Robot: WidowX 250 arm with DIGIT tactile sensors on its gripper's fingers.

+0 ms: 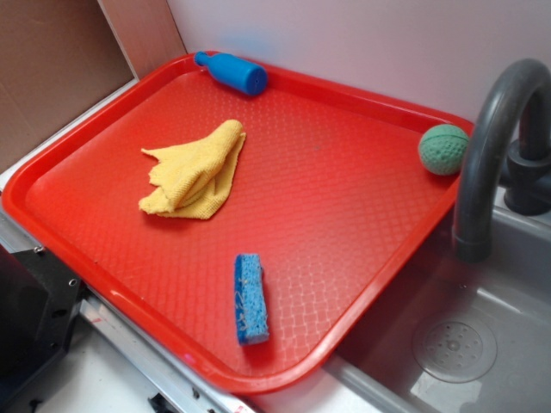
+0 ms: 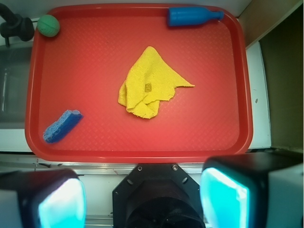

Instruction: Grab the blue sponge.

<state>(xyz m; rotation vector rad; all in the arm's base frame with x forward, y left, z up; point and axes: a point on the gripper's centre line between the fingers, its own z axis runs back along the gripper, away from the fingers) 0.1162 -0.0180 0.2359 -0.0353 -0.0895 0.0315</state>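
Note:
The blue sponge (image 1: pixel 250 298) lies flat on the red tray (image 1: pixel 344 224) near its front edge; in the wrist view the sponge (image 2: pixel 62 126) sits at the tray's (image 2: pixel 95 71) lower left. My gripper (image 2: pixel 142 199) is high above, off the tray's near edge, and is not seen in the exterior view. Its two fingers (image 2: pixel 61 202) with cyan pads stand wide apart with nothing between them. The sponge is far from the fingers.
A crumpled yellow cloth (image 1: pixel 194 170) (image 2: pixel 149 83) lies mid-tray. A blue bottle (image 1: pixel 232 72) (image 2: pixel 192 16) lies at the far edge. A green ball (image 1: pixel 443 149) (image 2: pixel 48 25) sits in a corner. A grey faucet (image 1: pixel 491 146) and sink (image 1: pixel 448 344) adjoin the tray.

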